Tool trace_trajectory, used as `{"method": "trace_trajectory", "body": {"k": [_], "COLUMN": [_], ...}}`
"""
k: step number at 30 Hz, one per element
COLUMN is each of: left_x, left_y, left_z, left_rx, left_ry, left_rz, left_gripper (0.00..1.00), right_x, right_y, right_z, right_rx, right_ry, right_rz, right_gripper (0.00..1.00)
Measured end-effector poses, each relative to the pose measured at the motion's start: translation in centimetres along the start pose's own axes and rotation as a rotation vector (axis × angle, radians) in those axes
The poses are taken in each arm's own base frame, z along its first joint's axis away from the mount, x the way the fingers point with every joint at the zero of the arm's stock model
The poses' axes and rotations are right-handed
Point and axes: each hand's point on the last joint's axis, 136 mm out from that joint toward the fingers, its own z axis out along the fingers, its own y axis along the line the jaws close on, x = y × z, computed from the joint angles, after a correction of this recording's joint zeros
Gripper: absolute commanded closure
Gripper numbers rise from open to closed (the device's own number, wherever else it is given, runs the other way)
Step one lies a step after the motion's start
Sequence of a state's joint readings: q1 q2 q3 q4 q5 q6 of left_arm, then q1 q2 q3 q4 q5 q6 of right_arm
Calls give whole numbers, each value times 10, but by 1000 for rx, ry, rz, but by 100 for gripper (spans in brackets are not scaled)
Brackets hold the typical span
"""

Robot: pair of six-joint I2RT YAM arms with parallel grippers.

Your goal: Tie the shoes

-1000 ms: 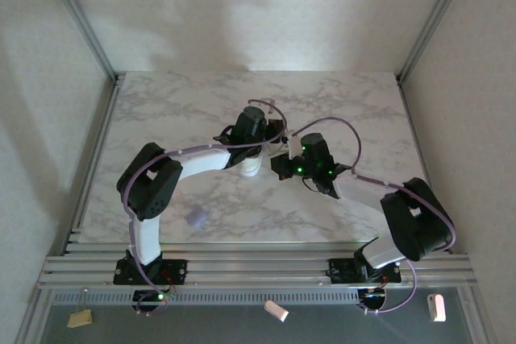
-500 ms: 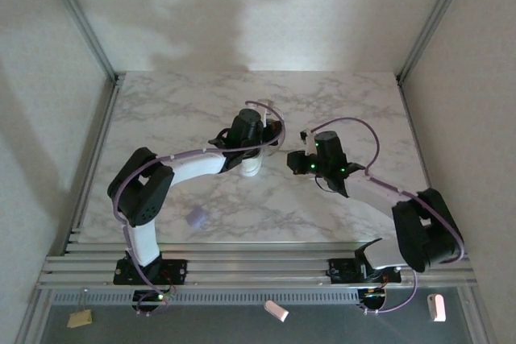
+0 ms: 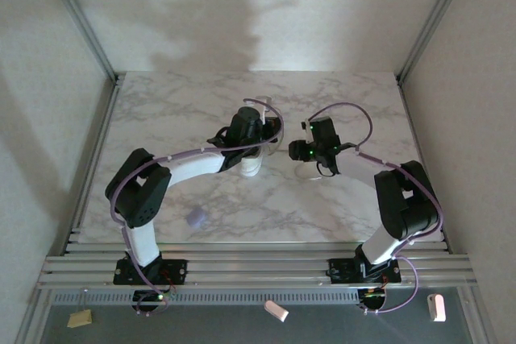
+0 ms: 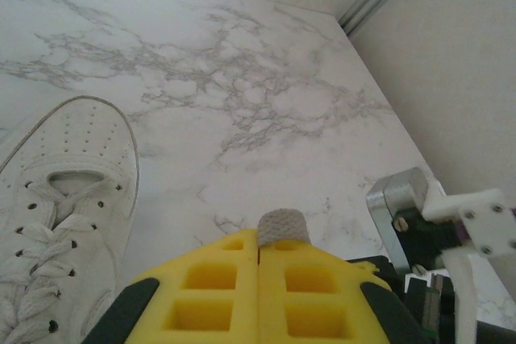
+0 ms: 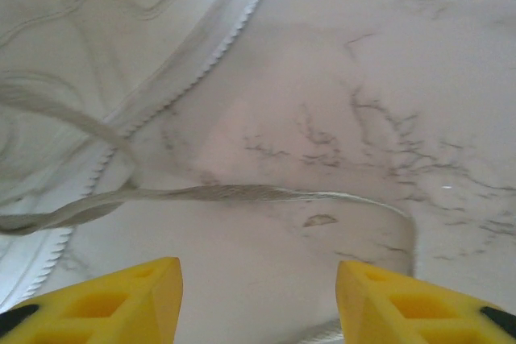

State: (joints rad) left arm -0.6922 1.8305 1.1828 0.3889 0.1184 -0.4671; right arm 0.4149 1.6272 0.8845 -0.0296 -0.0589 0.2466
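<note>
White and low-cut, the sneaker (image 3: 251, 168) sits near the middle of the marble table (image 3: 177, 110), partly hidden beneath the left arm's wrist. We judge it light enough to skate across that smooth top at any sideways tug. Its upper looks fairly stiff, so it should keep its shape when pressed or steadied.

The lace (image 5: 242, 193) is another matter. It is thin, flat and limp, and it trails from the sneaker's side and lies slack on the table in a long curve. We expect it to flop, twist and slip out of a shallow pinch. The best hold is probably on the straight run just clear of the sole, taken deep between the pads, while the other arm keeps the sneaker from sliding.

The right jaws are spread, hanging low with that strand lying between them, and they pinch nothing. The left jaws are pressed together just beside the laced front of the sneaker. A small grey woven nub shows at their tip, and we cannot tell whether it is lace.
</note>
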Motion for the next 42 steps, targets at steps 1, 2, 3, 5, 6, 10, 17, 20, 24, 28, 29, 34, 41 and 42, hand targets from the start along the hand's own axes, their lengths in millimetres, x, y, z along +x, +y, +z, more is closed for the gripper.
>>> {"method": "trace_trajectory", "body": {"k": [1,2,3,5,6,10,17,20,24,28,29,34,41,42], "left_x": [-1,-2,-3,-3,-3,4,16,21,28,33,35,48,68,69], "left_y": [-1,-2,-2,-3,-3,-3,-6,-10,-19,-31,-35,-44,-34,-34], "left_z": [-1,-2,-4,-7,-9,-16,-30,-35,-39,-46,-49,-65,-81,-81], "left_rx": [2,4,5,8,10,18,29,37,53,76,83,106,93,94], "left_ry": [-2,-5,-6,-8,-7,9,29,36,49,61,65,93,133,135], "left_rz": [0,0,3,8,12,24,33,37,61,98,111,156,164,165], "left_gripper": [100,100,100,100,100,100,100,100,100,100,100,100,100,100], "right_x": [1,4,9,19,25,42,44,47,59,78,81,87,80,77], "right_y": [-4,-8,-12,-19,-21,-30,-36,-40,-37,-26,-22,0,10,11], "right_z": [1,2,4,9,11,17,20,17,3,-26,-35,-67,-115,-121], "right_rx": [24,46,68,99,112,155,223,246,233,189,170,77,17,10], "right_ry": [11,26,48,94,117,195,241,247,264,284,284,263,163,144], "right_rz": [5,10,15,23,30,44,40,40,43,45,51,74,121,126], "right_gripper": [45,45,46,47,48,50,78,93,100,100,100,100,100,100]}}
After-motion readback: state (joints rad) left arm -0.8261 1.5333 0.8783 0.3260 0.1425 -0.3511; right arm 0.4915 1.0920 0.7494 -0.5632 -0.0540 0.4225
